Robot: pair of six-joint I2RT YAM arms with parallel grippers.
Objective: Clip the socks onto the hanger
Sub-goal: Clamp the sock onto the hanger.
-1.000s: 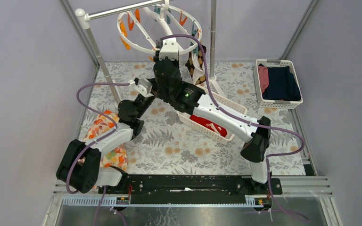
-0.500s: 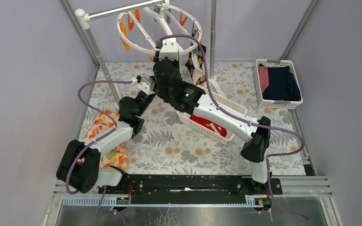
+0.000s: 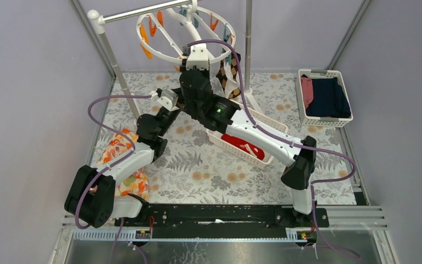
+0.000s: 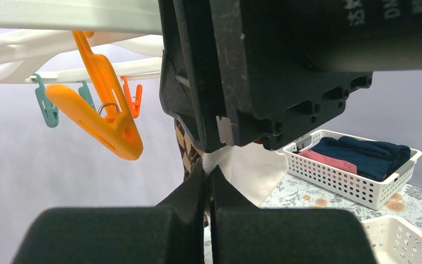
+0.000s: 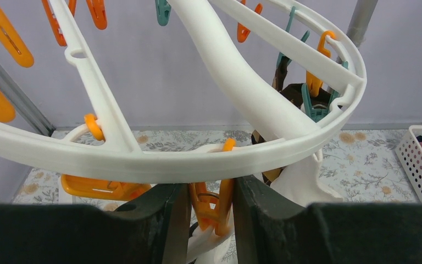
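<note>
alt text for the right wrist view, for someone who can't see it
The right hand grips an orange clothespin between its two black fingers, just under the near rim of the round white hanger that fills the view. A whitish sock shows beside and below the pin, and more orange and teal pins dangle around the ring.

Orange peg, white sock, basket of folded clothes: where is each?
Orange peg point(image 5: 223, 201): right wrist view, its lower body.
White sock point(image 4: 253, 168): left wrist view, its loose cloth.
Basket point(image 4: 351, 190): left wrist view, its perforated wall.
</note>
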